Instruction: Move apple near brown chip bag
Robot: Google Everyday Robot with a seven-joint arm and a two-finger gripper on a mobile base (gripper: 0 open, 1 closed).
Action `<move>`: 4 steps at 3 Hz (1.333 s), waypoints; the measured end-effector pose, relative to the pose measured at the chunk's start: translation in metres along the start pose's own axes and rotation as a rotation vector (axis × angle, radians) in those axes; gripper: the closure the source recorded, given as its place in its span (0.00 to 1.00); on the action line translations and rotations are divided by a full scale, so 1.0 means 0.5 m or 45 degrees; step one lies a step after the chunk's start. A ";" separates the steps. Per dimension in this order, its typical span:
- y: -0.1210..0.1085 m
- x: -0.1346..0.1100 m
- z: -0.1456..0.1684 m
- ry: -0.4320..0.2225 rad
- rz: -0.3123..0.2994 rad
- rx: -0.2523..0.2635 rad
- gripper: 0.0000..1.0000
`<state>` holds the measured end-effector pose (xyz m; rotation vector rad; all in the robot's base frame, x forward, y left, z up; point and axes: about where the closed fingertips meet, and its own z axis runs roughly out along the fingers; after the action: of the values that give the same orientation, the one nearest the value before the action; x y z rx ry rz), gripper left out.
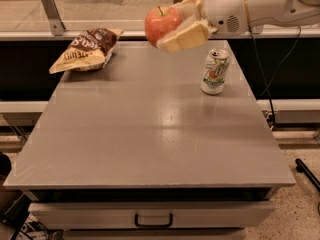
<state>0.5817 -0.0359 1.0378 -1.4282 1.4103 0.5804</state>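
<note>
The red-orange apple (162,25) with a short dark stem is held in the air above the far edge of the grey table (150,129). My gripper (176,23) comes in from the upper right and is shut on the apple, one cream finger (186,36) under it and the other behind it. The brown chip bag (86,49), dark brown and tan-yellow, lies at the table's far left corner, to the left of the apple and lower.
A white-green soda can (215,71) stands upright at the table's far right, below the gripper's wrist. A drawer with a handle (153,219) sits under the table front. A black cable (265,79) hangs at the right. A metal bracket (51,11) stands behind the bag.
</note>
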 end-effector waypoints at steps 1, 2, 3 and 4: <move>-0.078 -0.020 -0.004 0.060 -0.004 0.149 1.00; -0.146 -0.034 0.000 0.146 0.013 0.234 1.00; -0.235 0.001 0.044 0.186 0.072 0.243 1.00; -0.238 0.000 0.063 0.185 0.063 0.232 1.00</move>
<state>0.7018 -0.0306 1.0631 -1.3139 1.5749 0.3749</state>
